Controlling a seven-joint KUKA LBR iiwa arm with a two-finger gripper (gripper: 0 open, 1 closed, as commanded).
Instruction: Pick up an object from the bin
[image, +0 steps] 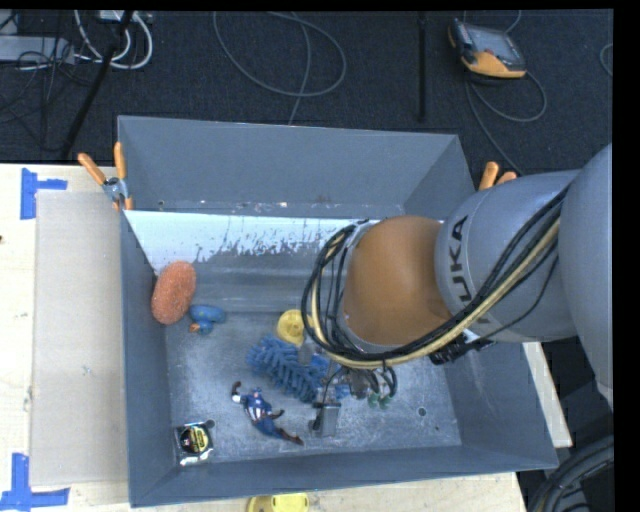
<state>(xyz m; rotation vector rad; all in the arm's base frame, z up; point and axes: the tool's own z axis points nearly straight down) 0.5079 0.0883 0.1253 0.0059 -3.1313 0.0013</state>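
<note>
- Presently your gripper (323, 415) hangs low over the bin (150, 400) floor, toward the front wall.
- You cannot tell how far open it is (or whether it has anything).
- Nearest it: the blue brush (283, 366), just beside, up-left.
- A small blue-and-red figure (262, 412) lies to its left.

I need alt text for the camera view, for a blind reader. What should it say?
A robot arm reaches from the right into a grey metal bin, its end effector low beside a blue brush and a small toy figure. A yellow lump lies just above the brush; further left lie an orange-brown sponge, a small blue piece and a tape measure.
</note>
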